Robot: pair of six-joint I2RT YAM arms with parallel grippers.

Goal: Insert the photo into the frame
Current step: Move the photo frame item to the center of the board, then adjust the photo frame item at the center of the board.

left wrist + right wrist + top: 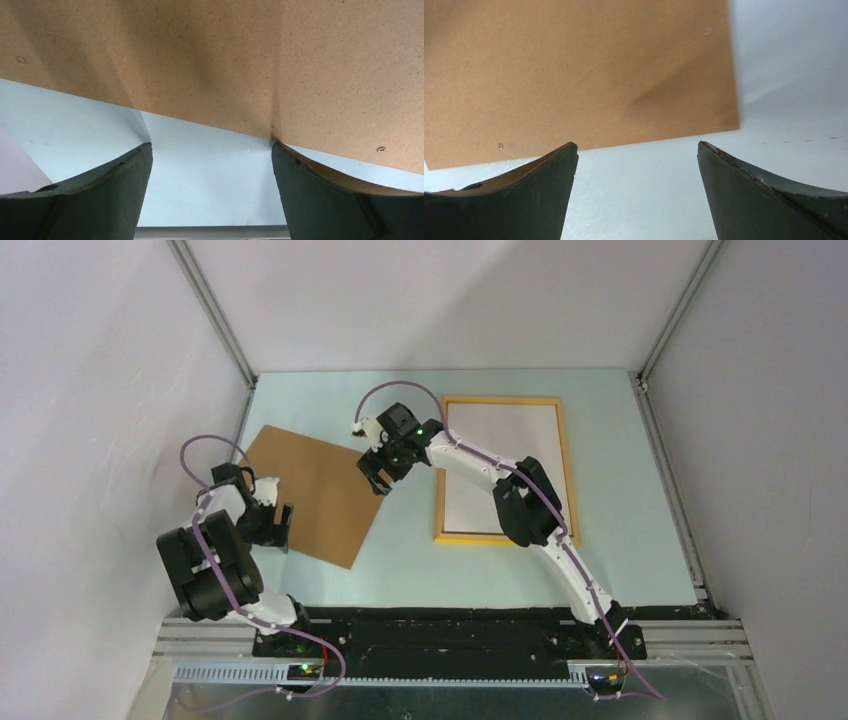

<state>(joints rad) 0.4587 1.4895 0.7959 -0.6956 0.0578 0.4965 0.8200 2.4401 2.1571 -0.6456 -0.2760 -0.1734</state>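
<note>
Both claws gape empty, left gripper point(212, 145) and right gripper point(637, 143) at opposite sides of the backing board point(320, 490). To its right the frame point(500, 400) lies flat, white inside, perhaps the photo face down. Floppy, I judge: pinch a border

One frame point(500, 400), one board point(320, 490), one table point(640, 570). Two grippers: left gripper point(211, 147), right gripper point(636, 145). Two fingers point(100, 200) on each.
</note>
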